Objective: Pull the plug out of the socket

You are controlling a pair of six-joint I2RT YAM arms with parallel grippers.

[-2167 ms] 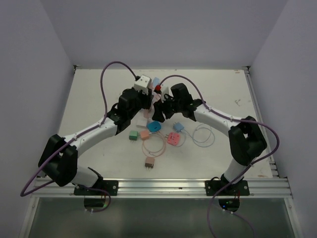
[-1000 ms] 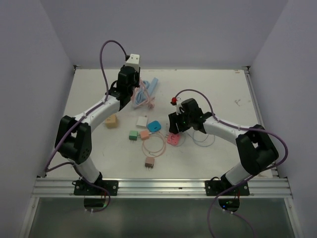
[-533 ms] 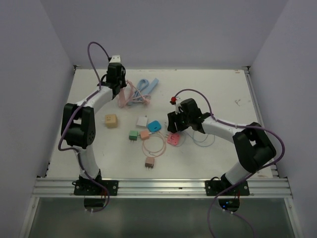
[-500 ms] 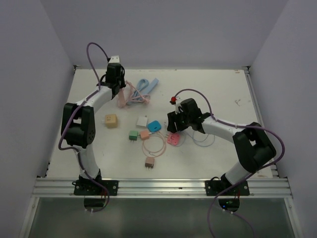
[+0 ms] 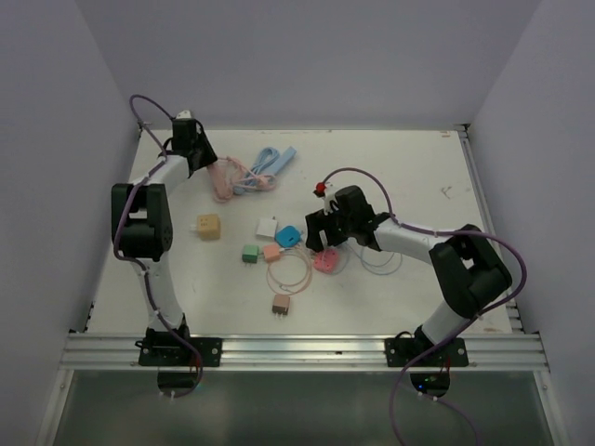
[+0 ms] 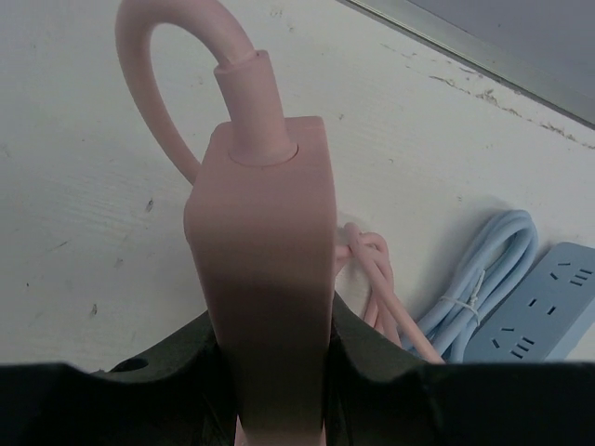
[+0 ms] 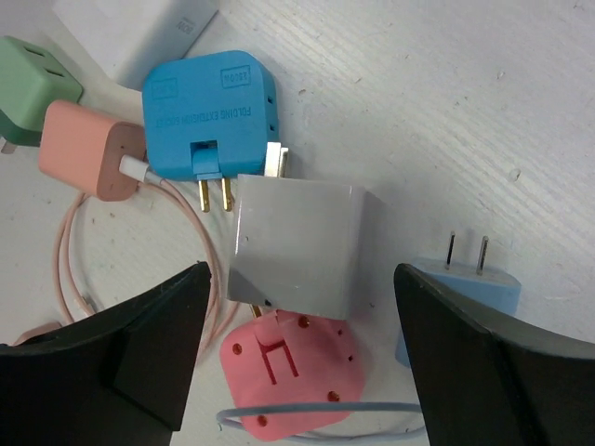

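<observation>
Operator, your left fingers (image 6: 372, 372) are clamped on the two sides of the pink power strip (image 6: 265, 260), close to the end where its cable comes out. They hold it at the far left corner of the tabletop (image 5: 409, 158). The pink cable (image 5: 226, 182) runs from there to a loose coil just beside the light-blue power strip (image 6: 548, 311). Your right fingers (image 7: 121, 353) stand spread wide, one on each side of the grey plug (image 7: 302, 246), and neither touches it. That plug lies near the middle of the tabletop, well apart from the pink strip, with a metal prong showing at its far edge, next to the prongs of the blue adapter (image 7: 209, 111). Its near edge overlaps the pink adapter (image 7: 293, 372); you cannot tell whether it rests on it. A light-blue charger (image 7: 465, 288) lies just beside the plug, and a salmon charger (image 7: 84, 149) and a green charger (image 7: 33, 93) lie beyond the blue adapter
</observation>
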